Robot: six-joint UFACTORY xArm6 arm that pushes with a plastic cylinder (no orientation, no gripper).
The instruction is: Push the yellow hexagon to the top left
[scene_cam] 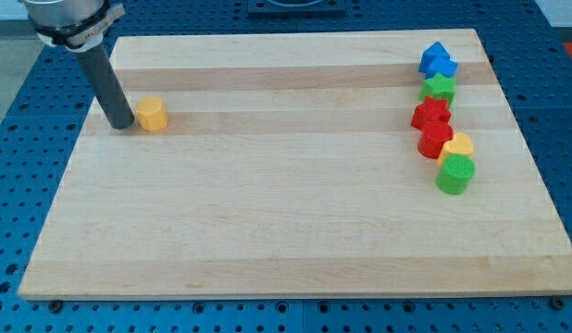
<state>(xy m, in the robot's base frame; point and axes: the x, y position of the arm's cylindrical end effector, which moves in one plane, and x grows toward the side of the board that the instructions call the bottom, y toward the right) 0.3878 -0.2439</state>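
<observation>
Pale wooden board (295, 213) on a blue perforated bench carries the yellow hexagon (152, 114), a small squat block with flat facets and a lighter top face, sitting near the view's left edge, somewhat below the top left corner. Just to its left, touching or nearly so, stands my tip (122, 126); the arm ends in a plain dark rod, with no claw to open and nothing held. From there a push would send the block rightward, so I judge the tip should circle to the block's lower right, then press squarely on a facet and steer up and left in a slow stroke, stopping short of the edge. Well apart, on the right, cluster two blue blocks (437, 60), green star (440, 87), two red blocks (432, 126), another yellow block (459, 144) and green cylinder (454, 173).
</observation>
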